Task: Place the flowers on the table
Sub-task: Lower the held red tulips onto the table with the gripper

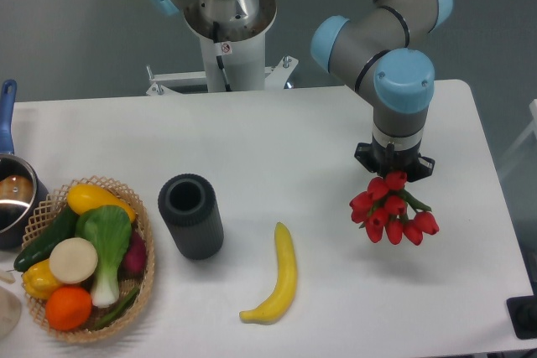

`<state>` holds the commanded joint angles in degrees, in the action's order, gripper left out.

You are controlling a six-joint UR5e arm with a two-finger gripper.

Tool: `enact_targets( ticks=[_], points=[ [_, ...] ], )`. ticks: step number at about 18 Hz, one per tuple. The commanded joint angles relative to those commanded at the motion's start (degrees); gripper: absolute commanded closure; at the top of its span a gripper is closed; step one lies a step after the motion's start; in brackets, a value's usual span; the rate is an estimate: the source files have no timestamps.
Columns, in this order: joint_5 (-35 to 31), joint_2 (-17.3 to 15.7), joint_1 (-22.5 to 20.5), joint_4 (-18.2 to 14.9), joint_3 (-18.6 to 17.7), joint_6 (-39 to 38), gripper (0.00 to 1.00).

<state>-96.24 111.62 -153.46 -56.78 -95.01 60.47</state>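
Looking at where things stand, the arm is in the carry-and-lower part of the job: the flowers (393, 214) hang just under the wrist on the right side of the white surface (319, 132), blooms pointing toward the camera, and I honestly can't tell if they already touch down or float a bit above it. The fingers (394, 175) are hidden under the black wrist flange and the blooms, so I can't see them directly, but since the bunch hangs right there with nothing else holding it, my read is they're clamped on the stems. Next move, I'd guess, is to bring the bunch down until it rests on the surface, let go, then lift straight up so nothing snags. The spot looks fine, well apart from the banana (279, 278) and the dark cylinder cup (191, 215), and the veggie basket (144, 287) is way over on the left. The flowers themselves are a tight cluster of red tulip-ish heads with a bit of green leaf poking out on the right; stems mostly hidden.
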Motion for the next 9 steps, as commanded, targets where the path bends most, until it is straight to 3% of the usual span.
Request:
enact_targets(
  ticks=[6,7,9],
  points=[
    [1.0,1.0,0.1,0.3,0.0,-0.4,0.96],
    [0.9,2.0,0.5,0.7,0.2,-0.7,0.94],
    [0.5,2.9,1.1,2.8,0.3,-1.5,0.79]
  ],
)
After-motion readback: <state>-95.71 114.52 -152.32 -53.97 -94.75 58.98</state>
